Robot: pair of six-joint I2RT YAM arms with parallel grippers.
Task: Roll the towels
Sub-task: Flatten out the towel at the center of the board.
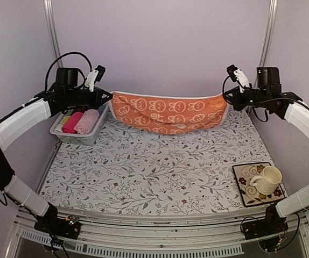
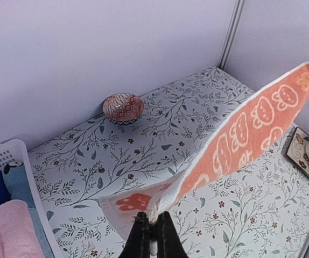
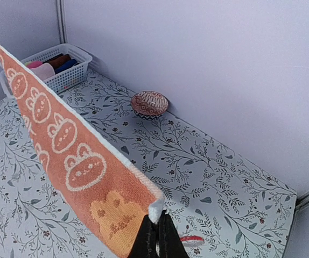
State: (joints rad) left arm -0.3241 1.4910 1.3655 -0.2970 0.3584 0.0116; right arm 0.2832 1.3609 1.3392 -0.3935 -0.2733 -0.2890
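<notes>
An orange towel (image 1: 168,112) with cream bunny faces hangs stretched between my two grippers above the back of the table, sagging in the middle. My left gripper (image 1: 110,95) is shut on its left corner, and in the left wrist view (image 2: 153,220) the white hem is pinched between the black fingers. At the towel's right corner my right gripper (image 1: 225,97) (image 3: 159,220) is also shut on the cloth. The towel (image 2: 251,129) (image 3: 63,145) runs taut from one gripper to the other. A light pink towel (image 1: 88,121) (image 2: 14,226) lies rolled in the basket.
A white basket (image 1: 79,137) at the back left holds magenta and blue rolled cloths beside the pink one. A patterned red bowl (image 2: 123,107) (image 3: 149,103) stands by the back wall. A cream mug (image 1: 266,180) sits on a floral tile (image 1: 246,193) at the front right.
</notes>
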